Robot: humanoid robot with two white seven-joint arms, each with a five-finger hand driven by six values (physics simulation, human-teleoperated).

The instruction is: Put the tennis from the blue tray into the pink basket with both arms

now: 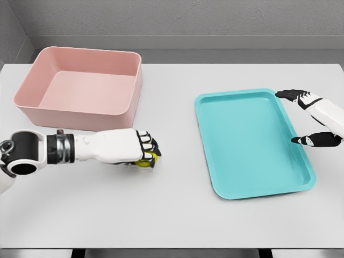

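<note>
White tabletop: left hand (141,150) curls around the tennis ball (146,159), just before the pink basket (80,86).

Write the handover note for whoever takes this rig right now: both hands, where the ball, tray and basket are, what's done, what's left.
Left hand: curled around the tennis ball, low over the table in front of the pink basket.
Right hand: fingers spread, holding nothing, at the right edge of the blue tray.
Done: ball is out of the tray; nothing lies in the tray.
Left: lift the ball over the basket's near wall and release it inside. Nothing lies in the basket.
</note>
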